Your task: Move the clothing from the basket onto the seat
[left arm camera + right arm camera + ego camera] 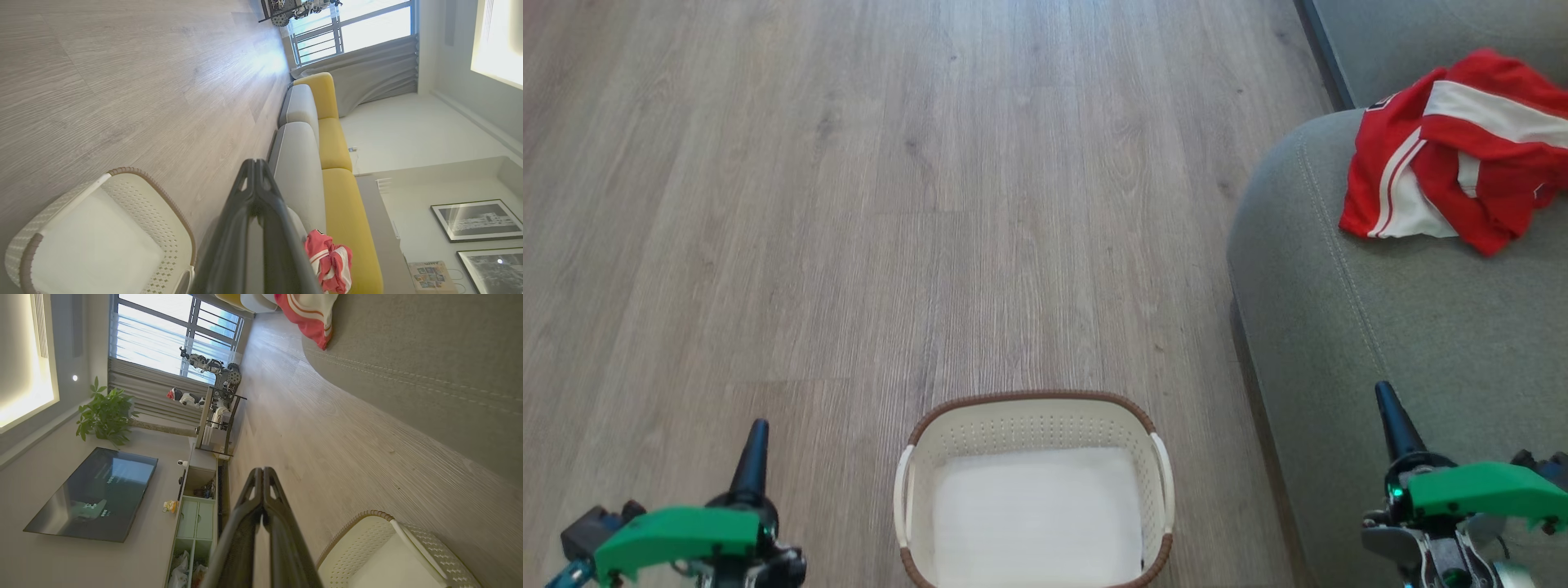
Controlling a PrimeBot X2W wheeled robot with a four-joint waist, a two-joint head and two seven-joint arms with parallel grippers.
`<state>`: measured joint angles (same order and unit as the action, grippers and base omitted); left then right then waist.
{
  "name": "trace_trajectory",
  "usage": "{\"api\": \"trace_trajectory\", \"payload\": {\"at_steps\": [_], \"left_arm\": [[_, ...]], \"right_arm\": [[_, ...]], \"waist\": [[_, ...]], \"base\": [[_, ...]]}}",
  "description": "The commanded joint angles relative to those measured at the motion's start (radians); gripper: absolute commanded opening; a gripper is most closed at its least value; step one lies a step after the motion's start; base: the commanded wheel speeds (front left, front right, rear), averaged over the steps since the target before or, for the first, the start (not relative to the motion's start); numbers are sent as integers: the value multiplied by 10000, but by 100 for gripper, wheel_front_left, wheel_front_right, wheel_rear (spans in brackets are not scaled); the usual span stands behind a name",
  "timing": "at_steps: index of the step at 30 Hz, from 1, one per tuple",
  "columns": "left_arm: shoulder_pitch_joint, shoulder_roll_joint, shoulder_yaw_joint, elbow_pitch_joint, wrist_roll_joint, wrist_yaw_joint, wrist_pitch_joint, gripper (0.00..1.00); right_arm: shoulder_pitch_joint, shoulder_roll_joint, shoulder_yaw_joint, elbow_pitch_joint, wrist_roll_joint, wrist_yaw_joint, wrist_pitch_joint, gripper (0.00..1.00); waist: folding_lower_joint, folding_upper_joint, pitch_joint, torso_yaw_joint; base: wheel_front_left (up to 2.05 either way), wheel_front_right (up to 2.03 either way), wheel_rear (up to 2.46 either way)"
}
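Judging task finished: oval cream plastic basket (1033, 398) empty, red white-striped garments (1445, 155) on grey fabric sofa cushion (1421, 327). Our left pincer (755, 445), right pincer (1390, 408) clenched, empty; no next move needed.

Daylight pours through the window (163, 339), overexposed, and throws pale glare across the floor (265, 61). Both wrist views bend at the edges. The head view is evenly lit, with the white bottom of the basket (1029, 425) washed out.

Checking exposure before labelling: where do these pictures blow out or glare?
Head view: soft even light, basket interior nearly washed white. Left wrist view: window blown out, glare on the floor. Right wrist view: lit panel flares at the left edge.
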<state>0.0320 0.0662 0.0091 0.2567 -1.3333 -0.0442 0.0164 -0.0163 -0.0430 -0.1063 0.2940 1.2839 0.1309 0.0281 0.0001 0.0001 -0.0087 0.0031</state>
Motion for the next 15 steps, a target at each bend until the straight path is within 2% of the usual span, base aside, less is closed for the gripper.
{"api": "trace_trajectory", "payload": {"at_steps": [1, 15], "left_arm": [[-669, 73, 330, -288, -236, -132, 82, 0], [-1056, 0, 645, -195, -1644, -525, 502, 0]], "right_arm": [[-625, -69, 103, -395, 274, -1, 95, 0], [-782, -71, 7, -447, 1869, -1, 501, 0]], "waist": [[-1, -1, 3, -1], [-1, -1, 65, -17]], "base": [[0, 0, 0], [0, 0, 0]]}}
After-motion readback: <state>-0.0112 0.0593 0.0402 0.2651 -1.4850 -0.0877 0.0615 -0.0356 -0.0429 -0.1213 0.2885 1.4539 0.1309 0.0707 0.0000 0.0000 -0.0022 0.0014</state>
